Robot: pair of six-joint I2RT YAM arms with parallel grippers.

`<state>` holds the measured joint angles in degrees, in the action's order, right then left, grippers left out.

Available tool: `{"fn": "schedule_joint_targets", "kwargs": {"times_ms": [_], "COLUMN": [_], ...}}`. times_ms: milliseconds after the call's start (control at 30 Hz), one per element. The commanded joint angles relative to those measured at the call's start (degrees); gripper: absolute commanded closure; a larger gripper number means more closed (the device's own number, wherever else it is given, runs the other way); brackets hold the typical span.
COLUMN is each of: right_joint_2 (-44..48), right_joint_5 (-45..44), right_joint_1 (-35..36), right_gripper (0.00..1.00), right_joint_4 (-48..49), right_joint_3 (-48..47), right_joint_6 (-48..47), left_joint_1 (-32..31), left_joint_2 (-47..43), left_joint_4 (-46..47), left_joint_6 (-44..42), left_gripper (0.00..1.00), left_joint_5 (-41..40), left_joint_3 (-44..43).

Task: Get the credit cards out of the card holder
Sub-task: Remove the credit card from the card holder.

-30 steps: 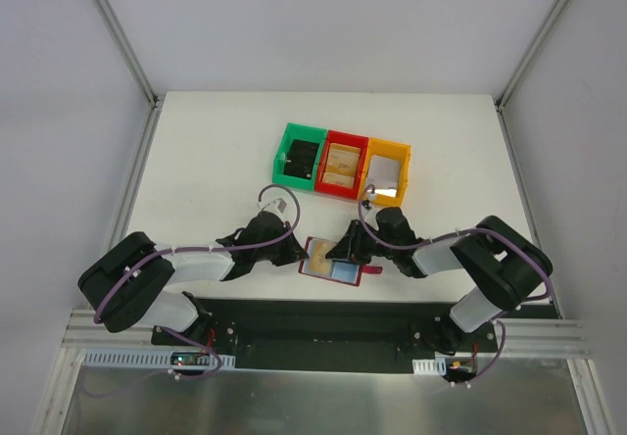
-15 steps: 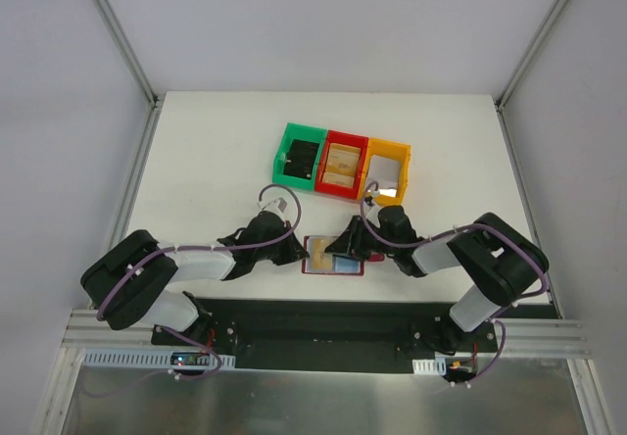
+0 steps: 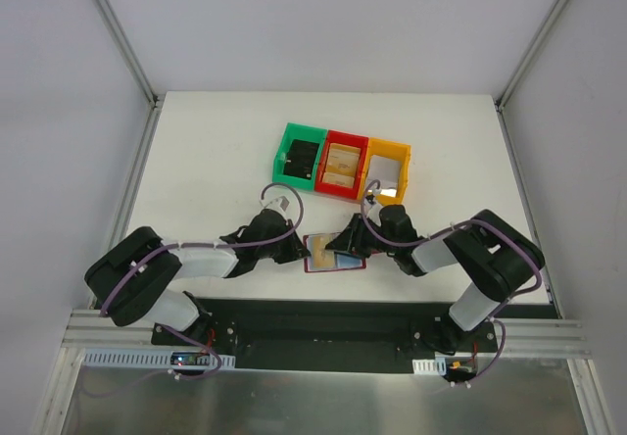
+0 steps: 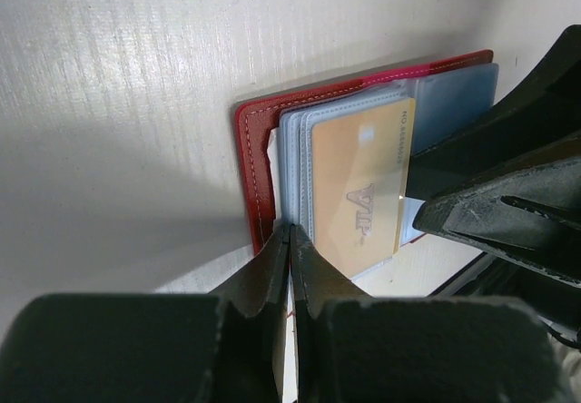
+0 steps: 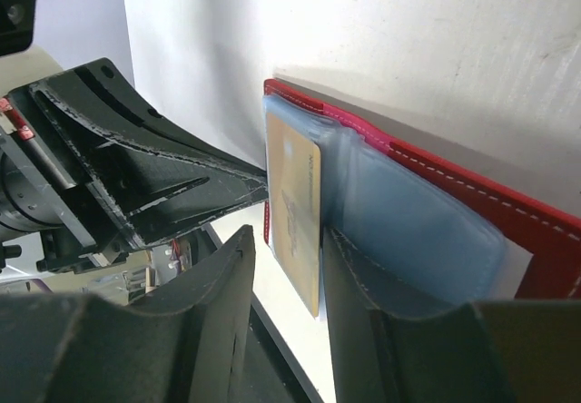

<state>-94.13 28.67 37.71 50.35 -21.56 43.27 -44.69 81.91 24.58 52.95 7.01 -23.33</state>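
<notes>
1. Lying open and face up, the card holder (image 3: pixel 335 255) sits on the white tabletop (image 3: pixel 216 161) near its front edge, between the two arms. Its long axis runs left to right, roughly along that edge.
2. A tan card (image 4: pixel 359 185) lettered "VIP" sticks partly out of the clear sleeves on the holder's left half. A grey-blue panel fills the right half.
3. The left pincer (image 4: pixel 290 235) has its fingers pressed together, tips at the holder's left end where red cover meets sleeves. Whether a sleeve is nipped between them cannot be told.
4. The right pincer (image 5: pixel 286 240) stands spread, its fingers straddling the tan card's free corner; contact with the card is unclear.
5. From above, the right pincer covers the holder's middle. The strap tab is hard to make out, and so is the number of cards.
6. A second ago the holder lay skewed, its tab poking out at the right. Now it lies squarer and the right pincer reaches further over it.
7. Green (image 3: pixel 306 129), red (image 3: pixel 348 136) and yellow (image 3: pixel 390 143) bins stand well behind.
</notes>
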Motion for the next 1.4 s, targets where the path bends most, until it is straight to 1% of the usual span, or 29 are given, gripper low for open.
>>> {"fn": "schedule_joint_targets", "kwargs": {"times_ms": [0,500,733,1100,1367], "right_joint_2": [-1.41,-0.09,0.26,1.67,1.32], "right_joint_5": [8.07,9.74,11.59,12.56,14.13], "right_joint_1": [3.42,4.56,5.18,4.39,4.3], "right_gripper": [0.62,0.64,0.65,0.63,0.64], "right_joint_4": [6.43,6.25,8.88,9.59,9.51], "right_joint_3": [-3.57,-5.16,-5.6,-2.35,-2.08], "right_joint_6": [1.47,0.77,2.0,1.38,0.86], "left_joint_1": [-2.25,-2.33,-2.25,-2.25,-1.9], "left_joint_2": [4.75,7.91,9.58,6.6,5.37], "left_joint_4": [-1.02,-0.06,0.12,0.56,0.12], "left_joint_6": [-1.18,-2.59,-2.85,-2.15,-2.06], "left_gripper": [1.0,1.0,1.0,1.0,1.0], "left_joint_5": [2.22,4.51,5.04,2.67,2.05], "left_joint_3": [-1.1,-3.74,-4.79,-2.07,-0.93]}}
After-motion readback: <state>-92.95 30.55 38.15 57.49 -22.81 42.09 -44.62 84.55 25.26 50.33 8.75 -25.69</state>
